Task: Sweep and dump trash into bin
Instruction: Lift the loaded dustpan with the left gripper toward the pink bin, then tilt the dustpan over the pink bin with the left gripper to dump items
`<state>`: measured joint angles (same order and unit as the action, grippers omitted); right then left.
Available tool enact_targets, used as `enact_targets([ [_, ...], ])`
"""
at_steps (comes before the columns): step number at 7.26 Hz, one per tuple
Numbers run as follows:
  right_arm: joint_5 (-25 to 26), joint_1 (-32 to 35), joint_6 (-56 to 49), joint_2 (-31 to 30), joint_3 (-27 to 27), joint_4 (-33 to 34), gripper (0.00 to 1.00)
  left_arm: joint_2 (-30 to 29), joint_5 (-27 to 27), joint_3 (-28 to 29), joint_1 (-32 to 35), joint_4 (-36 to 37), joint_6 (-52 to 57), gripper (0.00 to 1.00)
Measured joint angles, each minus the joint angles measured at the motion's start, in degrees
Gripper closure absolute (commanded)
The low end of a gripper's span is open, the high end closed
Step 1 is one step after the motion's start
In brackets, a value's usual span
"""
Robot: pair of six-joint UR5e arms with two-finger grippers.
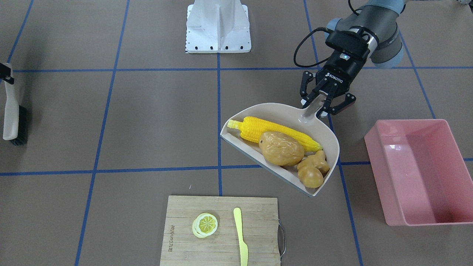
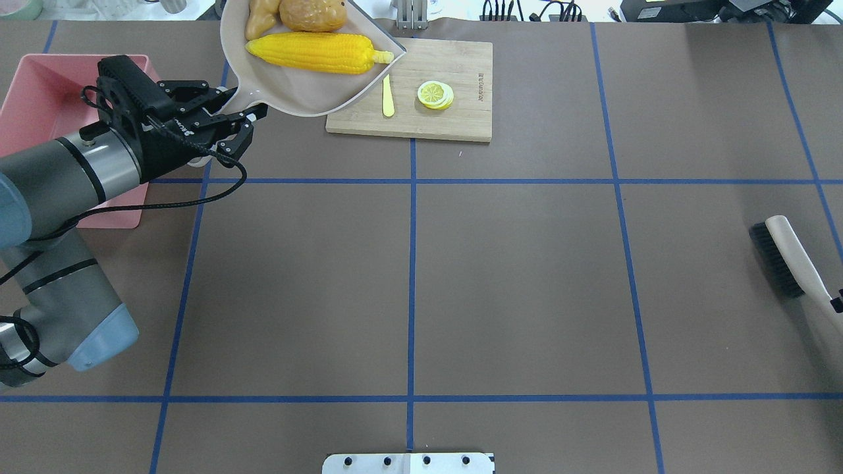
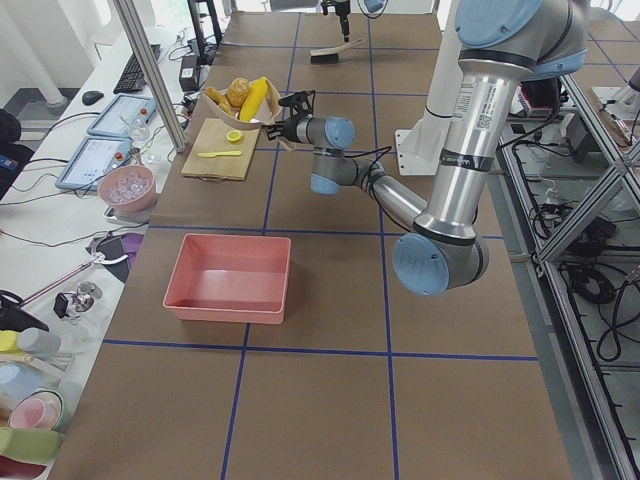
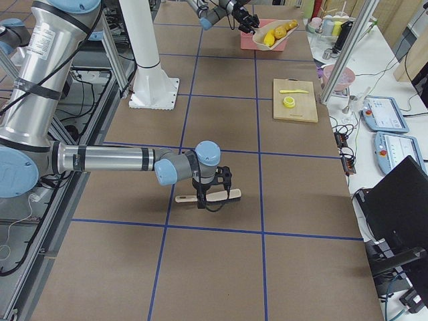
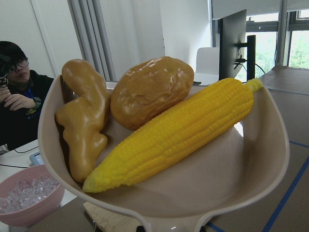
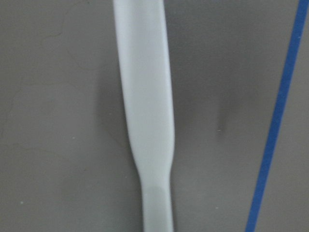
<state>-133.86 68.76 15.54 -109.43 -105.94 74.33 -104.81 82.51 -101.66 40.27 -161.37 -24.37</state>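
The left claw [image 1: 318, 105] is closed on the short handle of the dustpan [image 1: 281, 116] and holds the pan off the tabletop [image 1: 159, 122], with the handle toward the robot and the open lip pointing away. All three pieces of trash lie inside the pan. The corn [image 1: 273, 133] stretches across it nearest the handle. The potato [image 1: 281, 148] rests against the corn on the side of the lip. The ginger [image 1: 313, 170] sits just left of the potato, touching it, against the pan's left wall.

The pink bin [image 1: 421, 173] stands on the tabletop to the left of the pan, near it but apart from it.

On the far side of the tabletop, just beyond the pan, is a wooden board [image 1: 184, 229]. On it are a lemon slice [image 1: 205, 224] and a pale yellow knife [image 1: 240, 232], lying apart.

Well to the right, a brush [image 1: 13, 118] lies on the tabletop. The right claw [image 4: 210, 199] is at the end of its handle. The wrist view shows that pale handle close and blurred, and I cannot tell whether the claw is closed on it.
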Motion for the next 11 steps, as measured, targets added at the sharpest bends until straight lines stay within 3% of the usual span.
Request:
enact_targets([
  [3,4.46,10.17,-8.89,6.77,0.39,13.97,0.00,1.84,-4.11,-0.54,0.17,-0.68,-17.53,1.00],
  [5,6.21,15.13,-9.44,9.34,0.70,20.01,0.00,6.64,-4.24,-2.51,0.46,-0.86,-35.04,1.00],
  [7,5.60,16.56,-8.99,9.88,0.83,21.00,0.00,13.91,-4.13,-4.58,1.84,-3.76,-42.95,1.00],
  [9,3.88,17.35,-8.93,9.44,-0.84,20.86,0.00,22.53,-3.45,-5.05,3.68,-11.74,-51.86,1.00],
  [11,3.22,17.64,-8.86,8.91,-1.86,20.95,0.00,27.18,-0.82,-4.64,5.48,-14.63,-71.73,1.00],
])
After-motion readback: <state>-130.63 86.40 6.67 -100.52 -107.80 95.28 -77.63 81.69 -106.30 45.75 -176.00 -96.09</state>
